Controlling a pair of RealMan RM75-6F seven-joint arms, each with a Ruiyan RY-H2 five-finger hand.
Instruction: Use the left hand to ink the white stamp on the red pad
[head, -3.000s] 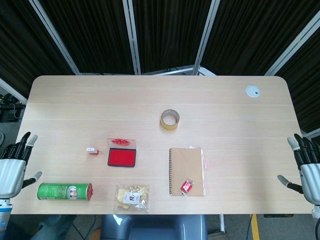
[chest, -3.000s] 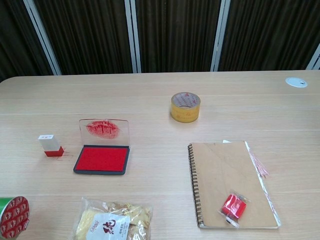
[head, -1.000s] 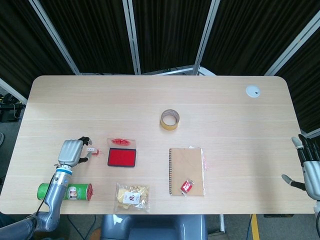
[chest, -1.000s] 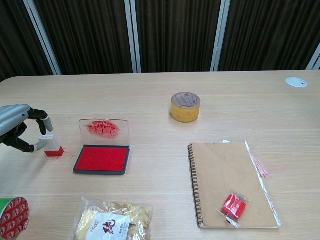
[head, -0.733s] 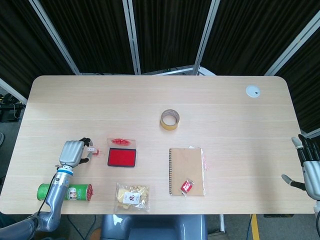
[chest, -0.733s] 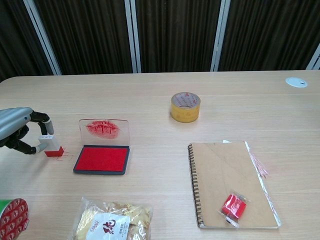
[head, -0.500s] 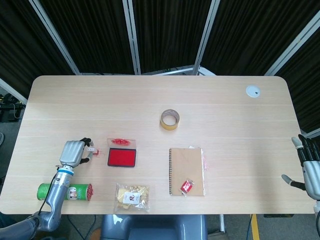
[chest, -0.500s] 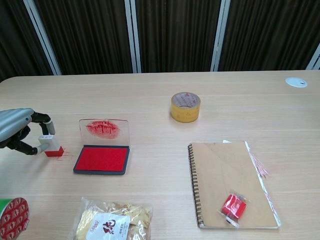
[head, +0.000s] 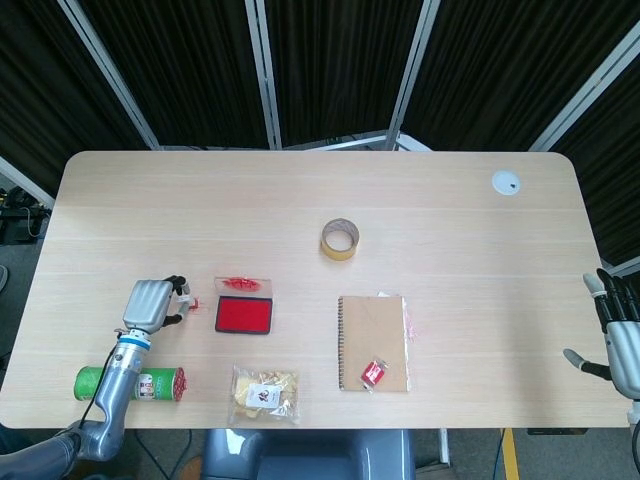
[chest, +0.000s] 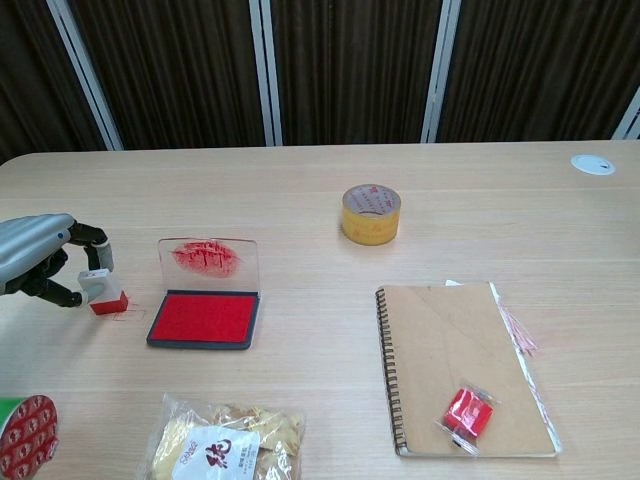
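Observation:
The white stamp (chest: 99, 287) with its red base stands left of the red pad (chest: 205, 318), tipped a little toward the pad. My left hand (chest: 40, 258) pinches the stamp's white top between thumb and a finger. In the head view the left hand (head: 150, 303) covers most of the stamp (head: 185, 298). The pad (head: 243, 315) lies uncovered, and its clear lid (chest: 208, 260), smeared red, stands upright behind it. My right hand (head: 618, 335) hangs beyond the table's right edge with its fingers apart, holding nothing.
A green can (head: 130, 383) lies near the front edge below my left forearm. A snack bag (head: 264, 392) sits in front of the pad. A tape roll (head: 339, 239), a brown notebook (head: 373, 340) with a red packet (head: 375, 372) and a white disc (head: 506, 182) lie further right.
My left hand came in from the table's left edge and closed its fingers on the stamp. The stamp now leans slightly. The right hand has barely moved.

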